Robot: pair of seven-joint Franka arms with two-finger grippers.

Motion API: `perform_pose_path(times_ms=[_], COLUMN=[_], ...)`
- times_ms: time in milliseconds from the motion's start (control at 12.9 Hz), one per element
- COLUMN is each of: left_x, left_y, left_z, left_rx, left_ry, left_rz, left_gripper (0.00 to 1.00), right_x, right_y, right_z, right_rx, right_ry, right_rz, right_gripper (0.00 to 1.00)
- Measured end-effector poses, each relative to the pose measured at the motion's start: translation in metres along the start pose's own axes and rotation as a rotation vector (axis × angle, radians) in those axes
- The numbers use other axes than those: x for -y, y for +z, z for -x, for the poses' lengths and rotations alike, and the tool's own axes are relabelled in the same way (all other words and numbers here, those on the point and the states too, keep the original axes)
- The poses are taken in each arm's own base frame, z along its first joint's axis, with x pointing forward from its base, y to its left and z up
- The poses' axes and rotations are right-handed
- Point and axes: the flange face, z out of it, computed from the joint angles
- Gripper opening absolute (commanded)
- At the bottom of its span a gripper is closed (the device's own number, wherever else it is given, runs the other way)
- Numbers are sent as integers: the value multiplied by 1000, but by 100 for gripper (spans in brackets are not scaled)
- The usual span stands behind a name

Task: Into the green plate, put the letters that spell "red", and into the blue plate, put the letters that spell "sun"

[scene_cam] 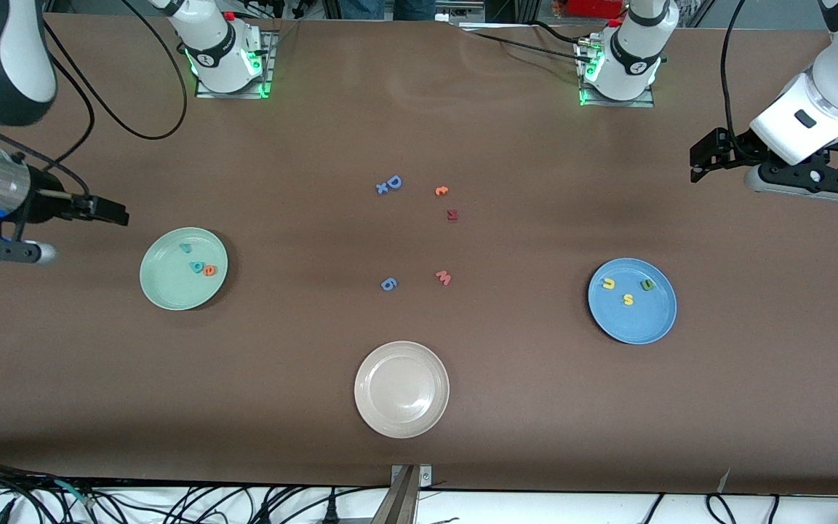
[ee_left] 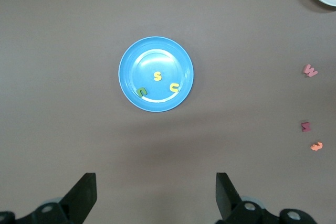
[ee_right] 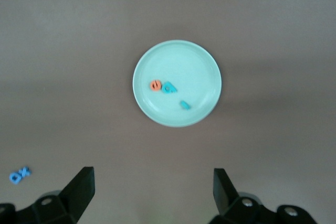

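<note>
On green plate (scene_cam: 164,291): three letters (scene_cam: 201,266); blue plate (scene_cam: 652,324): three (scene_cam: 628,290). Left hand (ee_left: 156,195), right hand (ee_right: 153,192) wide open, empty.

Left arm: rose from its base at the table's back edge and stood raised at its own end of the table, wrist bent over, waiting. Left gripper (scene_cam: 697,156): up in the air above bare tabletop, fingers (ee_left: 84,195) spread wide, nothing between them.

Right arm: rose from its own base and was raised at the other end of the table, still moving. Right gripper (scene_cam: 115,211): up in the air above bare tabletop, fingers (ee_right: 79,192) spread wide, empty.
</note>
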Motion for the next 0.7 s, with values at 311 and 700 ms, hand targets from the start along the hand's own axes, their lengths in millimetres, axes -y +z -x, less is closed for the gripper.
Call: perform_pose_path(times_ms=[311,700], left_x=[-1,-5], left_y=[0,1], left_z=[1,2], left_rx=[6,17], left_ry=[1,8], left_rz=[0,0], left_gripper=[100,100], right_x=[-13,-5], right_y=[-37,-52], right_z=[37,51], right_rx=[54,42], right_ry=[-3,-22], right_rz=[5,7], right_gripper=[100,100])
